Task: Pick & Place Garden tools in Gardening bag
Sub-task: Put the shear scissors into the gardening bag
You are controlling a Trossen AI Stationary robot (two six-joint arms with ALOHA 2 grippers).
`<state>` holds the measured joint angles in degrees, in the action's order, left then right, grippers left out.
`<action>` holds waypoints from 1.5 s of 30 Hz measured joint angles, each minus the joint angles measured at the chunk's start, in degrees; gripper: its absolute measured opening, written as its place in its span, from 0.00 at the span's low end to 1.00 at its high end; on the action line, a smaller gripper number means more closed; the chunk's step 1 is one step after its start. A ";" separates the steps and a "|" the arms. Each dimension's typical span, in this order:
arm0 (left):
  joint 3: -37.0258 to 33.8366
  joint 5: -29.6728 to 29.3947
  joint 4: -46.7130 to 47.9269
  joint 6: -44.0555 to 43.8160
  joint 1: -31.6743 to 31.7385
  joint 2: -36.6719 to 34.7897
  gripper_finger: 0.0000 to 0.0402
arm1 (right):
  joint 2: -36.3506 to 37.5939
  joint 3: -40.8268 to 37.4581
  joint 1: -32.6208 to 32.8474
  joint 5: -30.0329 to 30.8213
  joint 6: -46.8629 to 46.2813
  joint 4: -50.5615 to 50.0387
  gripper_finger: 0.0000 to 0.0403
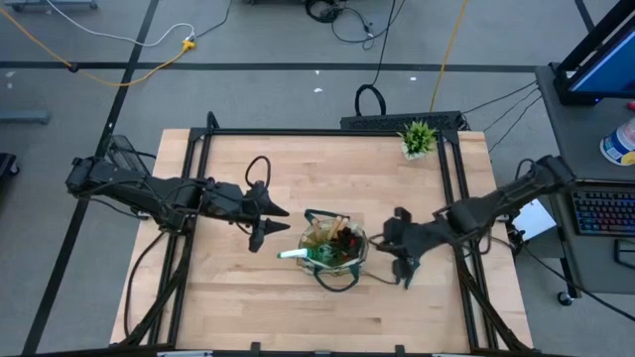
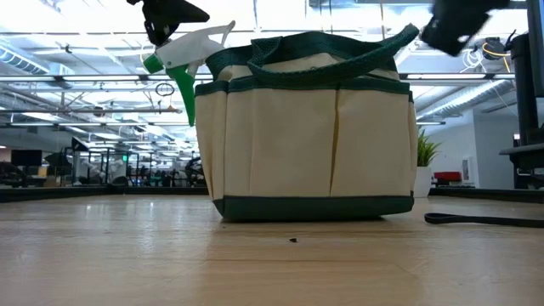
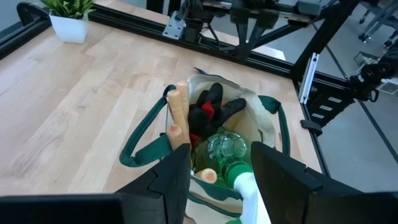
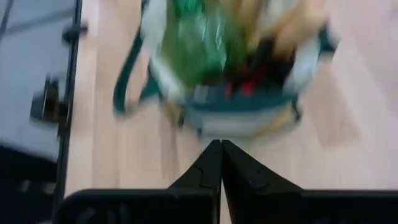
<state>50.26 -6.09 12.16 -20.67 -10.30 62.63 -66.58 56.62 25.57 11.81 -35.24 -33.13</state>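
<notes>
No brand or writing can be read anywhere. The gardening bag point(image 1: 334, 250) stands mid-surface point(image 1: 248, 297), holding wooden handles point(image 3: 177, 118), a red-and-black item point(image 3: 210, 111) and the green spray bottle point(image 3: 227, 154), its white nozzle point(image 2: 197, 42) overhanging the rim. The left gripper point(image 1: 268, 223), fingers apart and empty, hangs beside the bag. The right gripper point(image 4: 221, 163) is closed on nothing; its view is blurred.

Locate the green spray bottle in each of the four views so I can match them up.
High view: spray bottle at the gardening bag's left edge, white nozzle pointing left.
Low view: nozzle sticking up at the bag's upper left corner.
Left wrist view: bottle body inside the bag, between the left gripper's fingers.
Right wrist view: blurred green shape in the bag.
Shared landmark: the bag's dark green trim.
</notes>
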 joint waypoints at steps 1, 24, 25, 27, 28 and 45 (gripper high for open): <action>0.00 0.00 0.00 0.00 -0.03 0.00 0.44 | 0.60 0.00 0.83 -0.76 -0.44 -1.92 0.00; 0.00 -3.66 0.21 -1.79 -0.03 0.00 0.44 | -0.81 -3.19 6.35 -10.42 35.38 -19.64 0.01; 0.00 -2.57 0.38 -0.13 -0.17 0.00 0.44 | -0.81 -3.86 6.35 -10.42 36.19 -19.03 0.01; 0.00 -0.91 0.63 4.57 -0.93 0.00 0.44 | -0.83 -5.15 6.35 -10.45 37.90 -17.39 0.01; 0.00 -0.52 0.59 6.25 -1.36 0.00 0.44 | -0.83 -5.62 6.35 -10.46 38.41 -16.68 0.01; -16.58 -0.41 -14.21 7.60 -6.77 -11.34 0.44 | -0.83 -7.19 6.35 -10.91 39.62 -12.57 0.30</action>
<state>33.68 -6.49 -2.04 -13.07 -17.06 51.29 -67.42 49.43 31.92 0.90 4.38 -45.70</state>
